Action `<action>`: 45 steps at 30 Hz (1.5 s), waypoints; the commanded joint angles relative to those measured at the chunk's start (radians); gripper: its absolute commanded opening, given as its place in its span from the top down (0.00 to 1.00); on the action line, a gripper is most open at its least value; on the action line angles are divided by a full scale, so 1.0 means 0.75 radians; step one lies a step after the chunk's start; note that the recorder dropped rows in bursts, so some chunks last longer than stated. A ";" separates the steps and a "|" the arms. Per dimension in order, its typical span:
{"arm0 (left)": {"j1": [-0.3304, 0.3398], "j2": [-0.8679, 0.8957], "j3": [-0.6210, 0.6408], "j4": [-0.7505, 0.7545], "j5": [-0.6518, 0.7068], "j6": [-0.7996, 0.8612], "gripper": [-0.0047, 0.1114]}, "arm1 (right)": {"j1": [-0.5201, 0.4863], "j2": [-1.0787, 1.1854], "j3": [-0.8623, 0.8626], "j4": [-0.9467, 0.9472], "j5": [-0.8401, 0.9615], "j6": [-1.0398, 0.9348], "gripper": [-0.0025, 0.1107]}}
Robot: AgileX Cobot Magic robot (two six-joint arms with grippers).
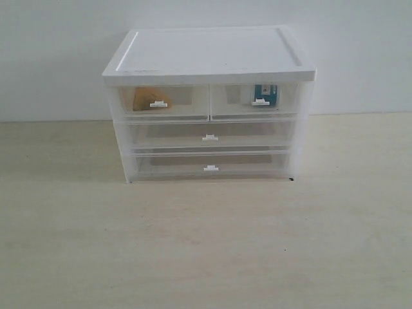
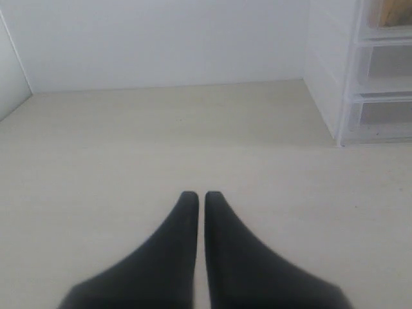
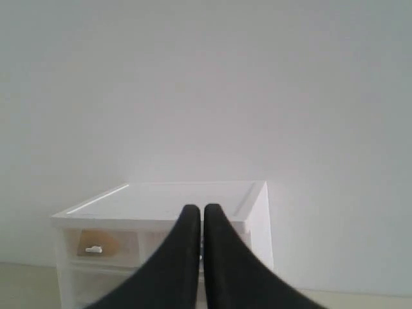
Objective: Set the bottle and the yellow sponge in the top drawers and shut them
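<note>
A white cabinet stands at the back of the table. Its two top drawers are pushed in. Through the left top drawer the yellow sponge shows. The bottle, with its teal-blue label, shows through the right top drawer. Neither arm appears in the exterior view. My left gripper is shut and empty, well above bare table beside the cabinet. Shut and empty too, my right gripper points at the cabinet from a distance; the sponge is faintly visible there.
Below the top drawers sit two full-width translucent drawers, both pushed in. A pale wooden tabletop stretches in front of the cabinet. A white wall stands behind it.
</note>
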 commanded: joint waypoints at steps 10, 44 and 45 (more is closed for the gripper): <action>0.003 -0.004 0.005 -0.002 0.001 0.012 0.93 | 0.001 0.004 0.078 -1.415 -0.178 1.356 0.98; 0.003 -0.004 0.005 -0.002 0.001 0.012 0.93 | 0.000 0.004 0.316 -2.400 0.126 2.033 0.98; 0.003 -0.004 0.005 -0.002 0.001 0.012 0.93 | 0.000 0.004 0.316 -2.400 0.155 2.061 0.98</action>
